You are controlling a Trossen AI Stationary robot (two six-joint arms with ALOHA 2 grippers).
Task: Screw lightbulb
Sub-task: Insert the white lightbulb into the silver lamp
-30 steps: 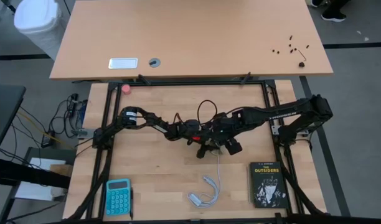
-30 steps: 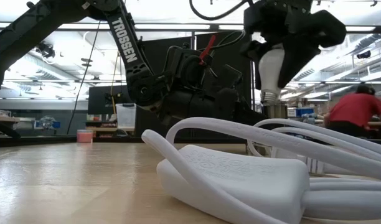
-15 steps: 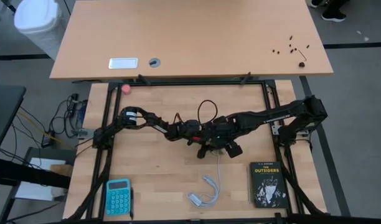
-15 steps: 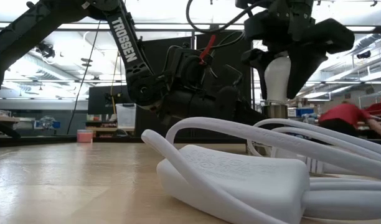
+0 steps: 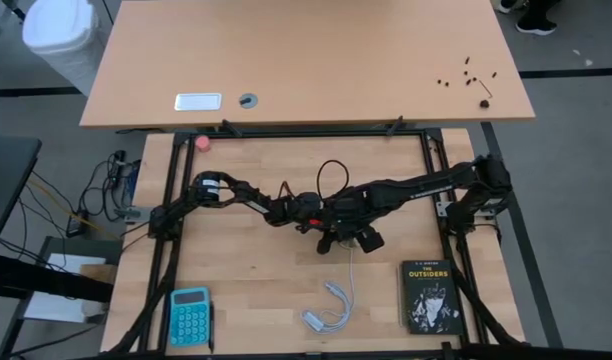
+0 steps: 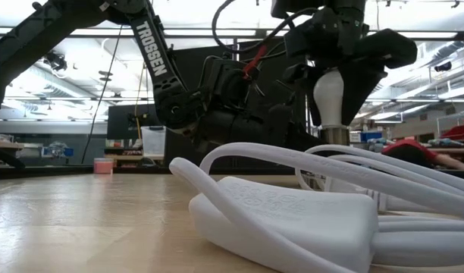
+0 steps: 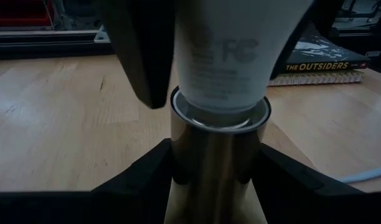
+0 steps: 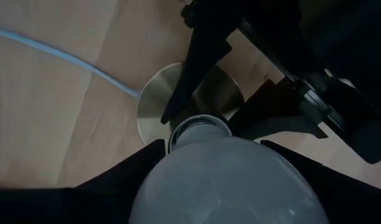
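The white lightbulb [image 6: 331,92] stands upright with its narrow end in the mouth of a brass socket [image 7: 218,165]. The socket's round foot [image 8: 154,102] lies on the wooden table, and a white cord [image 8: 53,50] leads away from it. My right gripper [image 6: 337,53] comes down from above and is shut on the bulb's globe [image 8: 221,186]. My left gripper [image 7: 218,158] reaches in level, just above the table, and is shut on the socket's barrel. In the high view both grippers meet at the table's middle [image 5: 338,228]. My left gripper pinches the socket's upright barrel [image 7: 178,168] between its two fingers, one on each side, just below the rim. The fingers [image 7: 147,180] lie level and across the barrel. The socket stands upright. My right gripper pinches the bulb's rounded globe [image 8: 178,180] between its two fingers [image 8: 109,180]. It comes from above, pointing down. The bulb hangs upright below it with its narrow neck [image 7: 221,87] inside the socket's rim.
A coiled white cord with its plug [image 6: 285,220] lies near the table's front edge [image 5: 328,308]. A black book [image 5: 429,295] lies at the front right, a blue calculator [image 5: 190,315] at the front left, and a pink cylinder [image 5: 202,143] at the far left.
My right gripper has gone down and a little toward the table's left with the bulb. The bulb's threaded base, which showed above the socket, has sunk into the socket's mouth. The bulb has stayed upright.
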